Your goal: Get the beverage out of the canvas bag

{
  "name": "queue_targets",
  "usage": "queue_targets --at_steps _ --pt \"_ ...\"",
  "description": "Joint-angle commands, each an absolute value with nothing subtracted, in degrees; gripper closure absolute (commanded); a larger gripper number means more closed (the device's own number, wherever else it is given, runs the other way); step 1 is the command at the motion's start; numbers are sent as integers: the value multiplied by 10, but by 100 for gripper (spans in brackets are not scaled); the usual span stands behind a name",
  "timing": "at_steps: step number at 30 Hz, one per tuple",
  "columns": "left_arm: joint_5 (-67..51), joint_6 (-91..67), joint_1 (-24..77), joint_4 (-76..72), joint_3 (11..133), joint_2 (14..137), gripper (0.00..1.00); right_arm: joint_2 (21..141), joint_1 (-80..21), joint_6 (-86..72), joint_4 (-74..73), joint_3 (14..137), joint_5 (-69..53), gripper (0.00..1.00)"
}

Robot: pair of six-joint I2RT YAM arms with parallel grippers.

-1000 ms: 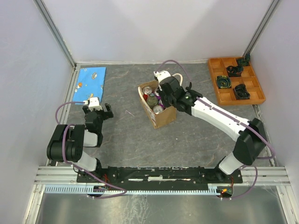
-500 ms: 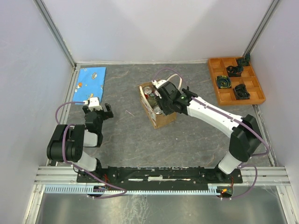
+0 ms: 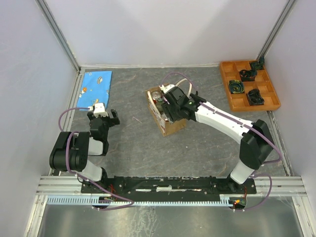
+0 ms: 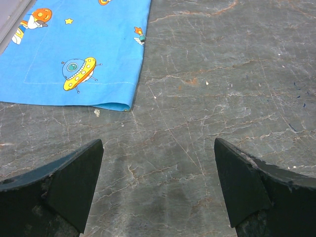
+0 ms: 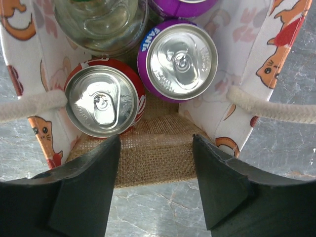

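Observation:
The canvas bag [image 3: 171, 126] stands mid-table, its burlap wall [image 5: 153, 153] and cat-print lining showing in the right wrist view. Inside stand beverages: a red can [image 5: 103, 101], a purple Fanta can [image 5: 178, 60], a clear glass container [image 5: 98, 19] and the edge of another purple can [image 5: 183, 4]. Cream rope handles [image 5: 274, 109] hang at both sides. My right gripper [image 5: 155, 142] hovers open over the bag's near edge [image 3: 167, 106], holding nothing. My left gripper [image 4: 158, 153] is open over bare table, far left of the bag [image 3: 102, 115].
A blue cartoon-print cloth [image 4: 74, 49] lies flat at the back left [image 3: 96, 83]. An orange compartment tray [image 3: 238, 104] with dark parts sits at the back right. White walls and metal rails border the table.
The right arm has moved down over the bag's opening, and its jaws have spread apart. The left arm has not moved.

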State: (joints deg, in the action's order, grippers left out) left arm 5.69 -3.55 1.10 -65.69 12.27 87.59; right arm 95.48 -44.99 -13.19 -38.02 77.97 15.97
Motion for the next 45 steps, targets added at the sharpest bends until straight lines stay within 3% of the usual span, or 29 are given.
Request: queue_targets --at_steps 1,8,17,45 --pt "63 -11 14 -676 134 871 1 989 -449 -128 -413 801 109 24" --pt "64 -11 13 -676 134 870 1 1008 -449 -123 -427 826 28 23" --pt "64 -11 13 -677 134 871 1 996 -450 -127 -416 818 9 24" --pt "63 -11 13 -676 134 870 1 1124 -458 -133 -411 807 60 30"
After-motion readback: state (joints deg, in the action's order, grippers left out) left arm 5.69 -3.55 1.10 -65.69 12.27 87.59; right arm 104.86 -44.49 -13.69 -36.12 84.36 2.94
